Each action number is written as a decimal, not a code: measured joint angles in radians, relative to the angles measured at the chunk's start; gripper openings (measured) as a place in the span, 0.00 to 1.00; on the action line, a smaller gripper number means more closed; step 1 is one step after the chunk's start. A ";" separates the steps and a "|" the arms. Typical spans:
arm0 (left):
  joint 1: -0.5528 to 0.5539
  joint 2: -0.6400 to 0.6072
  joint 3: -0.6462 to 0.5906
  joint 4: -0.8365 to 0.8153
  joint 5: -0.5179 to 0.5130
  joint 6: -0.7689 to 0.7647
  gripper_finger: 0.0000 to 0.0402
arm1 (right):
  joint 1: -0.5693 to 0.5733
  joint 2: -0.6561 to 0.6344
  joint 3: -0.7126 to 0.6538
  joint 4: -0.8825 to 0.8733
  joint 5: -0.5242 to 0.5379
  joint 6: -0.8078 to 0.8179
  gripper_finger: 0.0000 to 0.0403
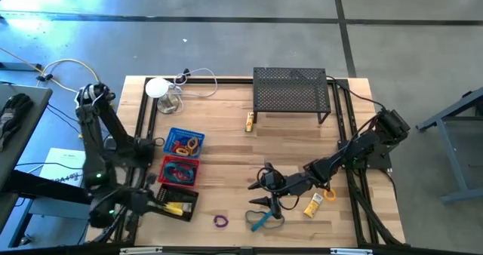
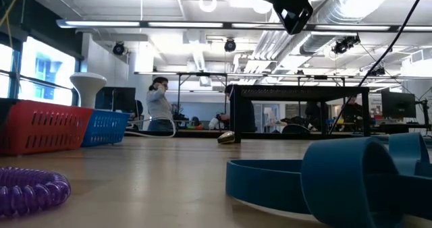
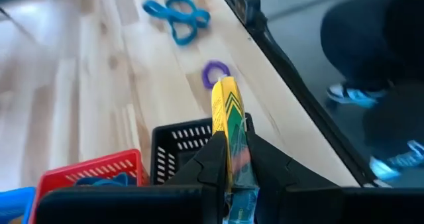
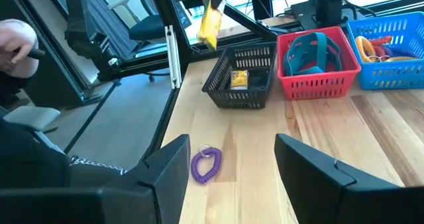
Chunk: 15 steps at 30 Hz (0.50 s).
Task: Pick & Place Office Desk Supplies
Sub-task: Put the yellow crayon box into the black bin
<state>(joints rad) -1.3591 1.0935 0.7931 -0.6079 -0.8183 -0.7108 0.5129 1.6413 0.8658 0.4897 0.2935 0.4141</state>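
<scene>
Both arms are dark, jointed and matte black, with cables trailing along them. The left arm point(image 1: 102, 145), at the frame's left, shows small green lights. The right tool point(image 4: 228, 168) has broad, flat black fingers point(image 4: 169, 168).

Beside the purple ring point(image 2: 30, 191), the blue loop point(image 2: 337, 181) blurs — clear of the frame's edge, its far end seen.

the tabletop point(image 1: 226, 145) is pale, light-brown wood with visible grain. three small slotted baskets stand in a row: one blue point(image 1: 183, 142), one red point(image 1: 179, 171), one black point(image 1: 176, 201). the coiled ring point(image 1: 220, 221) is purple. the elastic loop point(image 1: 264, 219) is blue. the tube point(image 3: 227, 111) is yellow with green chevrons. the mesh shelf point(image 1: 291, 90) is black.
</scene>
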 joint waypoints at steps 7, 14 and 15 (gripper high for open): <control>-0.135 0.000 -0.150 0.011 -0.200 -0.210 0.10 | 0.000 0.000 0.000 0.038 0.000 0.000 0.52; -0.137 0.000 -0.266 0.160 -0.206 -0.377 0.10 | 0.000 0.000 0.000 0.069 0.004 0.000 0.52; -0.134 0.000 -0.270 0.182 -0.203 -0.416 0.10 | 0.000 0.000 0.000 0.069 0.014 0.000 0.52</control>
<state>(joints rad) -1.4930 1.0935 0.5236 -0.4262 -1.0218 -1.1263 0.5125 1.6413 0.8658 0.5589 0.3072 0.4141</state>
